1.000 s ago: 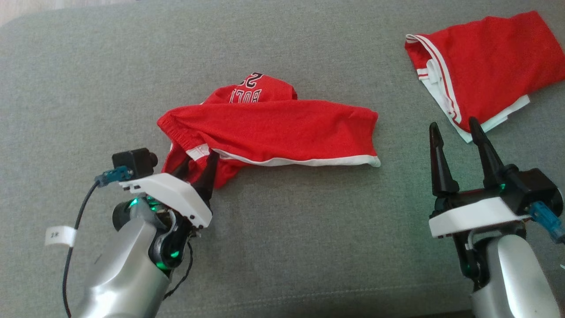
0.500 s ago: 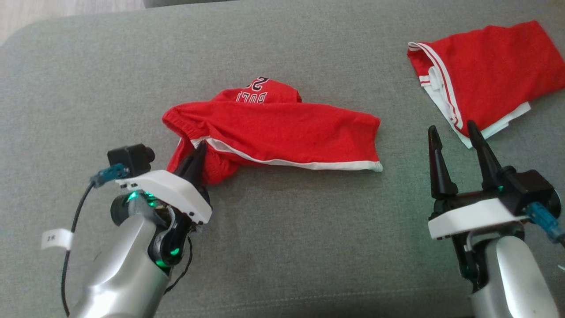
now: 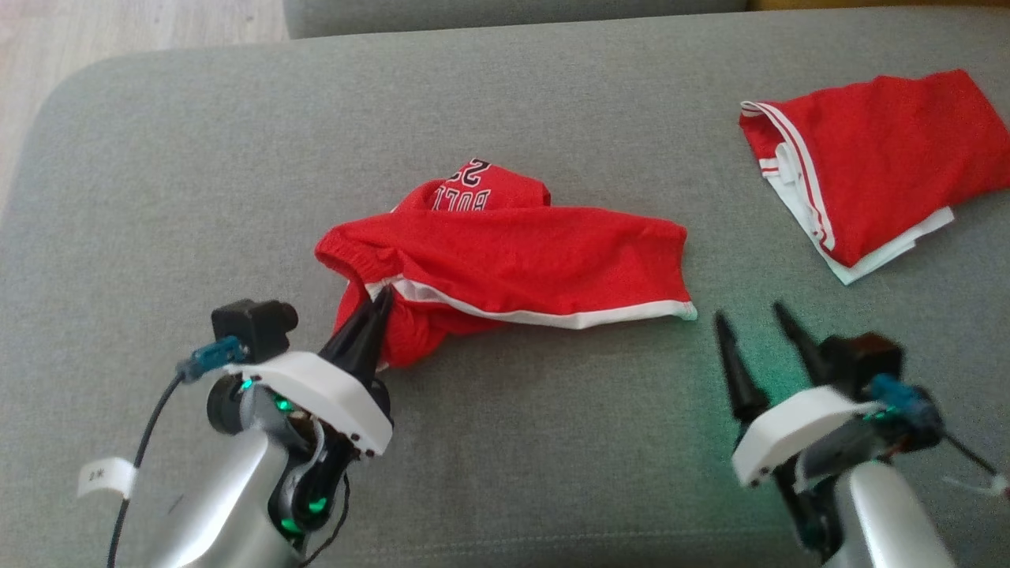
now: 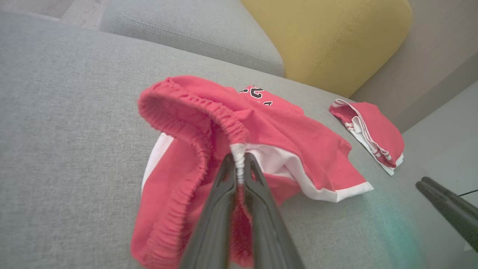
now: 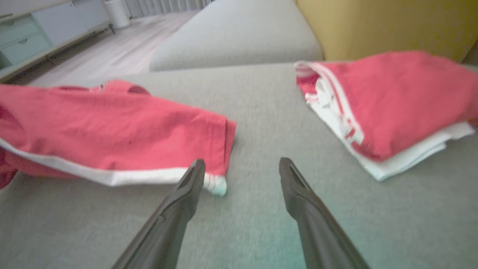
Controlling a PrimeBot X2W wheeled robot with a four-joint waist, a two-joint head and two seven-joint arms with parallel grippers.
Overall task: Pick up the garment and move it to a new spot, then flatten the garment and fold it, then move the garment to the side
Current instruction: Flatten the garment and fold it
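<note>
A grey sofa (image 3: 197, 197) carries the whole job, with a yellow cushion (image 4: 328, 41) behind it and wood floor (image 3: 31, 47) past its far left corner. The garment (image 3: 521, 260), red shorts with white trim, lies crumpled near the sofa's middle, a lettered part poking out on its far side. Well apart from it, at the sofa's far right, sits a folded pile (image 3: 876, 166) of red and white cloth, which takes up that end and is the one thing a new spot must avoid; bare sofa lies to the left and in front. The left claw (image 3: 383, 300) is clamped on the garment at its near left end, fingers pinched together on the gathered waistband (image 4: 239, 149), a firm edge that should lift the cloth without slipping. The right claw (image 3: 750, 312) hangs with its fingers apart and nothing between them, near the white hem (image 3: 600, 319) at the garment's right corner, probably placed to take that corner so the cloth rises spread out. The right wrist view is blurred, so whether a finger brushes the hem cannot be told.
</note>
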